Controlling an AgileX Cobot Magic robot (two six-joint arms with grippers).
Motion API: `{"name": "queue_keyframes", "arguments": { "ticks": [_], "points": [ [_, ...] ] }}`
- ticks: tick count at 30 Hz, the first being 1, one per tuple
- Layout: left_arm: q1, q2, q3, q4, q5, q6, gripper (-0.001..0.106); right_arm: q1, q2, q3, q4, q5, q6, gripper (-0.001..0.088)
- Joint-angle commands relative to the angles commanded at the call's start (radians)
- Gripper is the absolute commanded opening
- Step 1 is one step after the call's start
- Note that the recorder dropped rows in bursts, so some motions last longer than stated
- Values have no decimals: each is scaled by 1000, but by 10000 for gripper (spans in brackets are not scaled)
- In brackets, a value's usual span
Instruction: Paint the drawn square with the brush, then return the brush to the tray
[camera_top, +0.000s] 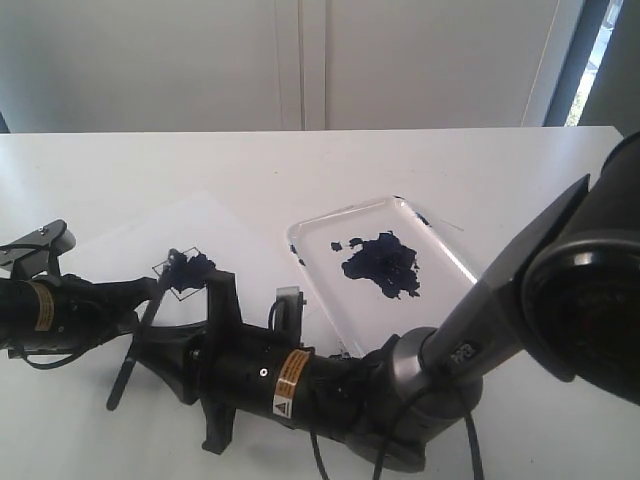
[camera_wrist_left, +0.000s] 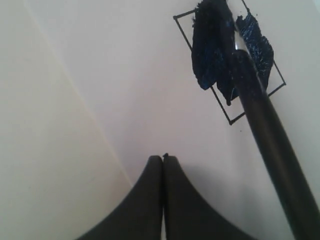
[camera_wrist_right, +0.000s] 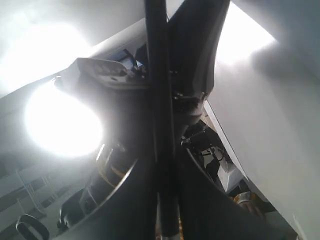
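Glistening blue-black paint (camera_wrist_left: 207, 40) on the drawn square (camera_wrist_left: 220, 70)

The far half of the surface (camera_top: 300, 160) lies bare from side to side, giving wide passage behind the paper (camera_top: 200, 215) and the tray (camera_top: 395, 202). Around the drawn square (camera_top: 185, 270) room is tight. The brush (camera_wrist_left: 272, 145) slants up from it, clamped in the right claw (camera_top: 145, 345). The left claw (camera_wrist_left: 163, 159), fingers pressed together, sits high over the paper near the square. The right arm (camera_top: 330, 385) lies across the near side and bars entry from the front between paper and tray. Its upper link looms over the tray's near right corner. The tray's far and left sides are reachable from above.
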Motion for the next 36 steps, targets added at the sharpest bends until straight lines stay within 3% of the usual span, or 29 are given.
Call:
{"name": "queue_keyframes", "arguments": {
  "ticks": [8,19,36],
  "points": [
    [0,0,0,4,-16,-4,0,4,0,0,-63,0,0,0],
    [0,0,0,9,-41,-25,0,62,0,0,-42,0,-3,0],
    [0,0,0,27,-26,-38,0,37,0,7,45,0,-31,0]
  ]
}}
